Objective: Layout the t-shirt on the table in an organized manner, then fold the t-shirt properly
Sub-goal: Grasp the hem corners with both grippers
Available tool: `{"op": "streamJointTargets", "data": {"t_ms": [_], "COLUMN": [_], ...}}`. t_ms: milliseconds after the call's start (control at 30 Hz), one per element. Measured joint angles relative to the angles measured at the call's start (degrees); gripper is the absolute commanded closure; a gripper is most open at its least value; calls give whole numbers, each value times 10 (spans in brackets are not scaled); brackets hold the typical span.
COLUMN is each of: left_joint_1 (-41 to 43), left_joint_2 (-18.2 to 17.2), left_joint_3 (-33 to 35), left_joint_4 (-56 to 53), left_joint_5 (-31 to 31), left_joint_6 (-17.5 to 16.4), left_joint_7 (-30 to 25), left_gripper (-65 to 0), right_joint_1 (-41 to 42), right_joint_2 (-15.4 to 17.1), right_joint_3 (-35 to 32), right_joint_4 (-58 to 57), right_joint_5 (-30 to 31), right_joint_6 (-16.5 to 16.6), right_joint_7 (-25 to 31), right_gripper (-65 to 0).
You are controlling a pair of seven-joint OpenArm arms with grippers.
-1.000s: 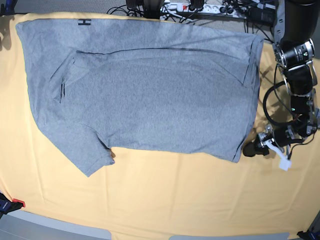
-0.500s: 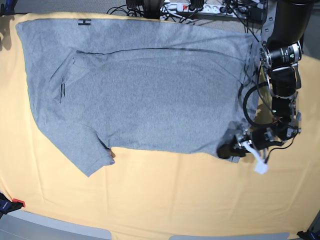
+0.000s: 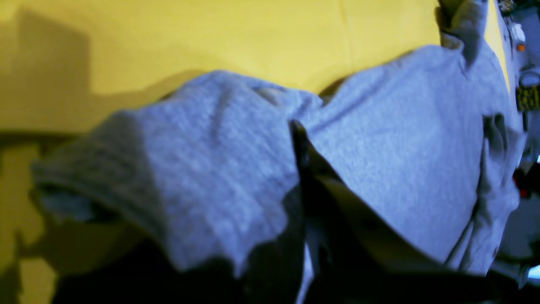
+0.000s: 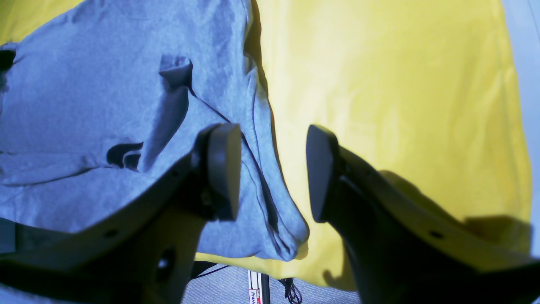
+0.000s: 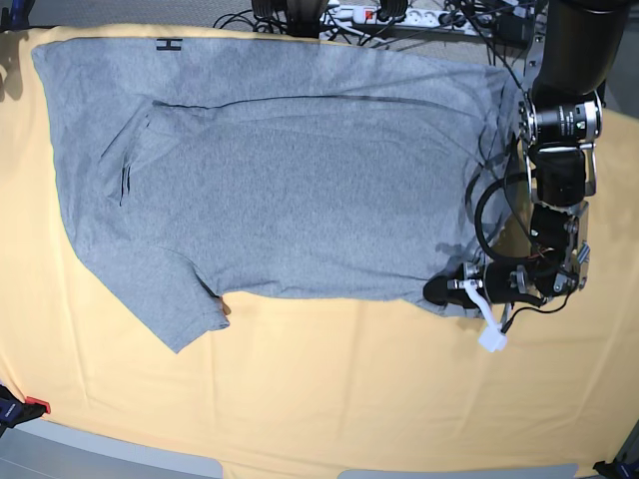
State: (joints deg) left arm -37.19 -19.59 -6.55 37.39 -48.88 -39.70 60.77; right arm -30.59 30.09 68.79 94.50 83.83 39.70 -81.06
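The table [image 5: 329,399], covered in pale yellow-orange cloth, carries the t-shirt [image 5: 290,190], a grey one lying spread flat across its far half, one sleeve reaching toward the near left. The near half is bare cloth.

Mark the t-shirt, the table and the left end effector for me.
t-shirt [image 5: 290,190]: base view, middle of the grey body.
table [image 5: 329,389]: base view, bare yellow cloth in front of the shirt.
left end effector [image 5: 439,290]: base view, fingertips at the shirt's near corner.

power strip [image 5: 351,13], tangled black cables [image 5: 240,20]; grey floor [image 5: 120,461]
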Motion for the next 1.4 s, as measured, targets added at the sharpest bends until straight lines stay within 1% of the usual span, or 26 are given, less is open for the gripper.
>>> {"op": "streamJointTargets", "data": {"t_ms": [167, 300, 367, 467, 567, 600, 700, 800, 900, 933, 1000, 1067, 1133, 1233, 1300, 1400], "left_joint_1": [-10, -12, -12, -12, -12, -12, -12, -12, -12, -12, -12, -12, -12, -12, -12, -12], "left_joint_2": [0, 0, 0, 1, 0, 1, 0, 1, 1, 0, 0, 1, 1, 0, 1, 1], "left_joint_3": [-2, -2, -2, -2, -2, -2, -2, -2, -2, -2, -2, -2, -2, -2, -2, -2], "left_joint_4": [0, 0, -1, -1, -1, -1, -1, -1, -1, -1, -1, -1, -1, -1, -1, -1], "left_joint_5": [0, 0, 1, 0, 0, 1, 0, 2, 2, 2, 2, 2, 2, 2, 2, 2], "left_joint_6": [0, 0, 0, 0, 0, 0, 0, 0, 0, 1, 1, 1, 1, 0, 1, 0], "left_joint_7": [3, 3, 3, 3, 3, 3, 3, 2, 3, 3, 3, 2, 2, 3, 3, 3], "left_gripper": [0, 0, 0, 0, 0, 0, 0, 0, 0, 0, 0, 0, 0, 0, 0, 0], "right_joint_1": [3, 51, 77, 122, 187, 206, 262, 319, 360, 369, 390, 410, 436, 467, 478, 485], "right_joint_2": [0, -1, -1, -2, -5, -5, -5, -4, -5, -5, -7, -5, -4, -4, -3, -2], "right_joint_3": [0, -1, -11, -68, -155, -184, -259, -334, -392, -402, -412, -411, -409, -409, -409, -408], "right_joint_4": [0, 0, 0, -1, -8, -14, -45, -90, -157, -184, -242, -297, -349, -410, -437, -450], "right_joint_5": [0, -2, -2, -5, -6, -18, -143, -256, -338, -367, -405, -408, -407, -387, -368, -358], "right_joint_6": [0, 0, 0, 0, 0, 0, 1, 0, 1, 3, -9, -11, -1, 0, 0, 0], "right_joint_7": [0, 0, 2, -2, 0, 6, 79, 132, 198, 218, 244, 250, 253, 261, 267, 266], "right_gripper": [-279, -279, -279, -279, -284, -289, -289, -296, -353, -367, -377, -377, -377, -377, -377, -377]}}
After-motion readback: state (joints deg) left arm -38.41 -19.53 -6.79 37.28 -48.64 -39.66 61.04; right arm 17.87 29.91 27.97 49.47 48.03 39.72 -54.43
